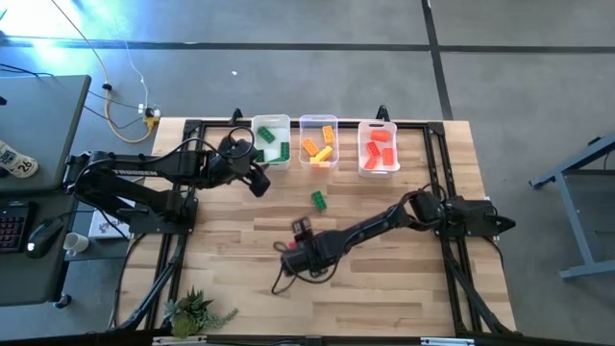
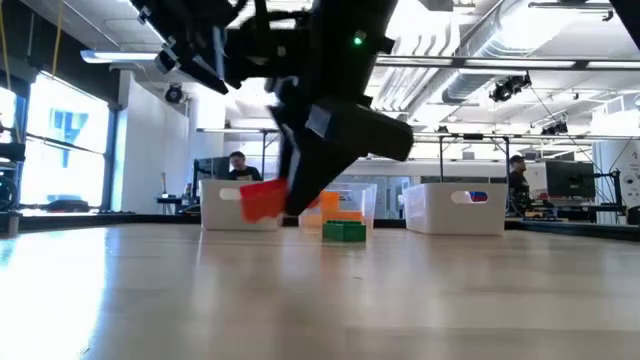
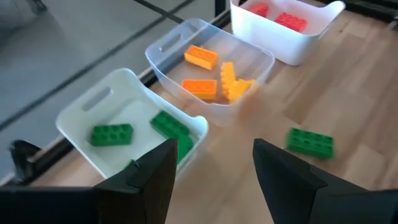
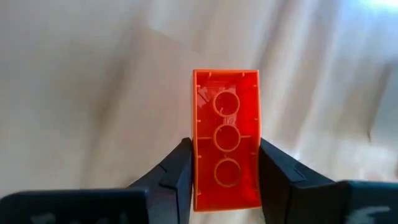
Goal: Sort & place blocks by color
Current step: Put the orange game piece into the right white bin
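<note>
My right gripper (image 4: 226,168) hangs over the middle near part of the table (image 1: 300,231), shut on a red block (image 4: 226,134), which also shows in the low view (image 2: 262,200). My left gripper (image 3: 214,174) is open and touches nothing. It hovers by the green bin's near side (image 1: 258,183). One green block (image 1: 318,199) lies flat on the table between the arms (image 3: 310,141) (image 2: 344,231). Three bins stand in a row at the far edge, holding green blocks (image 1: 271,140), orange blocks (image 1: 318,141) and red blocks (image 1: 378,147). My right gripper pinches the red block between its two fingers, one on each long side wall (image 4: 196,174). The hollow underside (image 4: 227,137) faces the wrist camera, and the block sticks out past the fingertips. The fingers slant down from above. The block is lifted clear of the table (image 2: 262,200).
The table's black frame rails (image 1: 432,154) run along the left, right and far sides. A small plant (image 1: 197,309) sits at the near left corner. Bare wood (image 1: 384,288) lies near the right arm. People sit in the room behind the table (image 2: 238,163).
</note>
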You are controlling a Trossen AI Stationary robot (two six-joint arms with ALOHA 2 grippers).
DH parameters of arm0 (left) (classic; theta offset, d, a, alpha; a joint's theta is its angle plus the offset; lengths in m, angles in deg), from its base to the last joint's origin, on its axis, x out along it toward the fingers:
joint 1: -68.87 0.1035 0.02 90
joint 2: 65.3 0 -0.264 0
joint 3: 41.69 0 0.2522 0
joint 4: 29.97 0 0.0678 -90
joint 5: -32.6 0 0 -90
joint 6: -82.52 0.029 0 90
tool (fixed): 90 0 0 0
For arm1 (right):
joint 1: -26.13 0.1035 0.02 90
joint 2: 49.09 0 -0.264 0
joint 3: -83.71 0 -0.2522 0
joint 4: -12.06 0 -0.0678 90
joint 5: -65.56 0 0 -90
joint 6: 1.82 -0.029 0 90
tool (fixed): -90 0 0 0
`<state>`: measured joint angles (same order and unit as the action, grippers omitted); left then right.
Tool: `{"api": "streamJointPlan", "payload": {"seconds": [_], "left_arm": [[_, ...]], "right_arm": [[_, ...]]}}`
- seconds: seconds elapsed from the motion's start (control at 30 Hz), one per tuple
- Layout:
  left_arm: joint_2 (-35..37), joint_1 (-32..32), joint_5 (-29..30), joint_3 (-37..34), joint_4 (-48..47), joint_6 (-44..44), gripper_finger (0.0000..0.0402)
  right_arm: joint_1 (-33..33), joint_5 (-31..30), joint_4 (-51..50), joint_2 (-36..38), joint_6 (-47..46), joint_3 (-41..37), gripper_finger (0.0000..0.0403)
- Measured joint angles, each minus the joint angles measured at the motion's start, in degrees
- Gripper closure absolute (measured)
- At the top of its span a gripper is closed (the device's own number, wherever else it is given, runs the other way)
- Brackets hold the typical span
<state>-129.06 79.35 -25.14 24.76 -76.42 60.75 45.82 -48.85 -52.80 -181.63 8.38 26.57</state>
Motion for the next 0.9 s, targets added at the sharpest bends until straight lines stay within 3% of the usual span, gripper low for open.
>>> {"api": "streamJointPlan", "payload": {"seconds": [0.53, 0.73, 0.9], "left_arm": [[0.0, 0.0, 1.0, 0.0, 0.8, 0.1, 0.0202], [0.0, 0.0, 1.0, 0.0, 1.8, 1.8, 0.0202], [0.0, 0.0, 1.0, 0.0, 2.7, 3.4, 0.0202]], "right_arm": [[-5.8, -13.8, -20.8, 7.4, -21.9, 0.0, 0.0293], [-11.0, -20.0, -27.5, 10.3, -28.1, 0.0, 0.0293], [-16.7, -20.6, -34.5, 13.4, -31.5, 0.0, 0.0293]]}}
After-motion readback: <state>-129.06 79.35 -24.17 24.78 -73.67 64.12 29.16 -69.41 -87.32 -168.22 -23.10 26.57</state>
